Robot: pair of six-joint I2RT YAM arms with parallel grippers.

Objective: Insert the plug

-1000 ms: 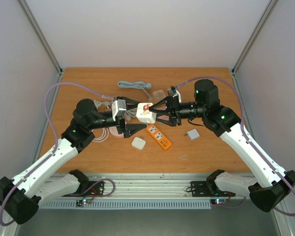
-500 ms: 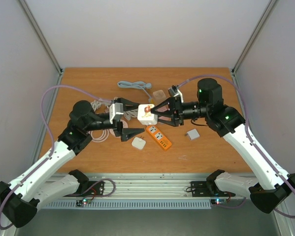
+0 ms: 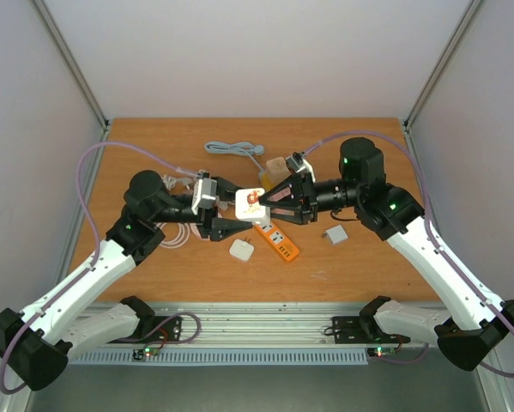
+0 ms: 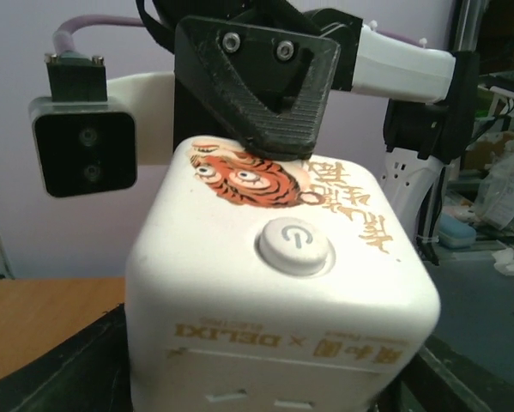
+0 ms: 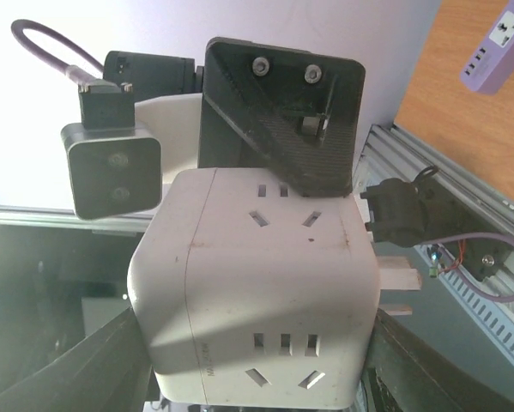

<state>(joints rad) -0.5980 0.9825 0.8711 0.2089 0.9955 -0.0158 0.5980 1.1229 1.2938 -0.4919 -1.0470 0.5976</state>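
**Socket cube held aloft between two grippers**

The right gripper clamps the white socket cube above mid-table. The left gripper flanks the cube from the left, and whether it grips cannot be told. The cube's prongs project from one side face. The orange power strip lies just beneath and nearward, its long axis running far-left to near-right.

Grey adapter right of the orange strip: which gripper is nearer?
Right. The right gripper, holding the white cube, is up-left of the grey adapter; the left gripper is beyond the cube, farther left.
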